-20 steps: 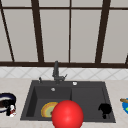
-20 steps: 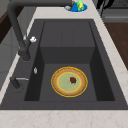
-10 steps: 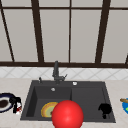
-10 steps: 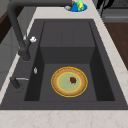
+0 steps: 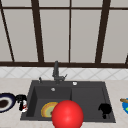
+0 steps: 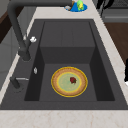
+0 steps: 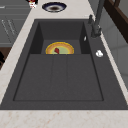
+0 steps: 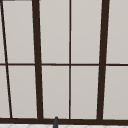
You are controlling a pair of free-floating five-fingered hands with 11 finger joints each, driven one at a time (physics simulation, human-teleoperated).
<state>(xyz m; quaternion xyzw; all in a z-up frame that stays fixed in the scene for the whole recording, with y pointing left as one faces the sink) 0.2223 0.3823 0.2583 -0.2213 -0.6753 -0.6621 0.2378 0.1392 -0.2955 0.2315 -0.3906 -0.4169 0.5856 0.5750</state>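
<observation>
Front view | dark sink | pale counter | window

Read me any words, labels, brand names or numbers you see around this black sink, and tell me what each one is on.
There are none to read. The yellow-rimmed plate in the black sink, the dark blue-rimmed bowl by the left hand, the blue plate and the dark faucet carry no lettering.
</observation>
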